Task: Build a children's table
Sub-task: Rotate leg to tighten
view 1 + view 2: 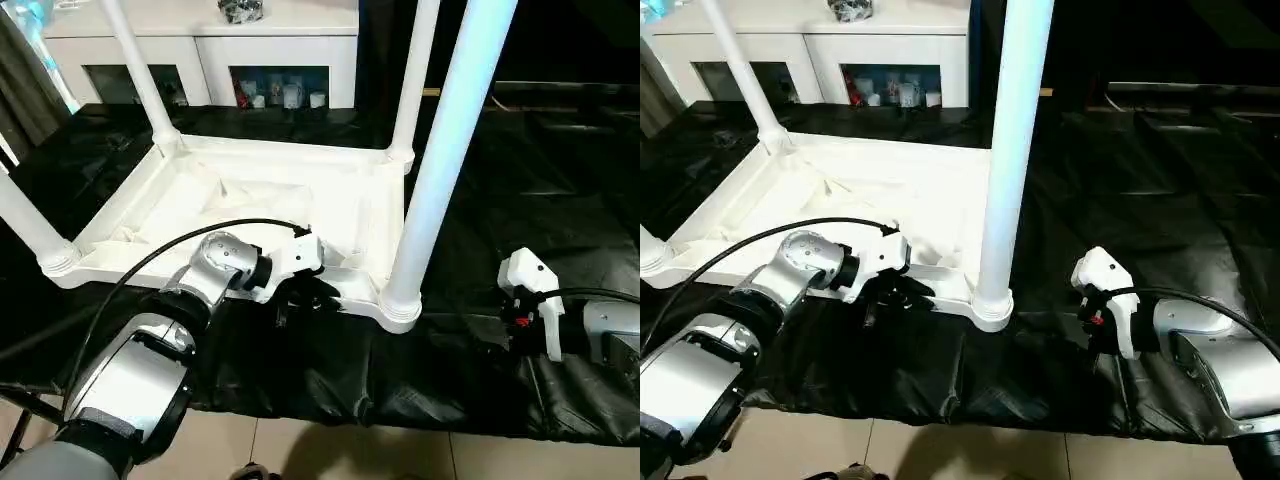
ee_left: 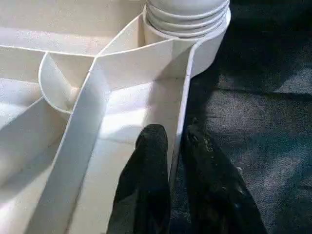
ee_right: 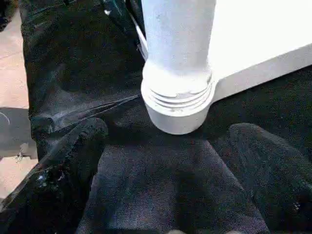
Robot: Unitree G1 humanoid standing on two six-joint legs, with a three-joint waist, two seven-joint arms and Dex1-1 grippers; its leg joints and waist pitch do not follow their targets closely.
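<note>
Your left gripper (image 2: pixel 169 161) has its two black fingers nearly closed over the thin rim wall of the upturned white plastic ribbed tabletop (image 1: pixel 250 200), on its near edge just beside the near right corner socket. The long tapered white tubular leg (image 1: pixel 440 150) already stands upright there, in the corner socket. Keep that pinch square on the wall so the tabletop cannot skid. Your right gripper (image 3: pixel 170 161), jaws wide and empty, faces that leg's ribbed base; bring it in level, centred on the leg, before closing.
</note>
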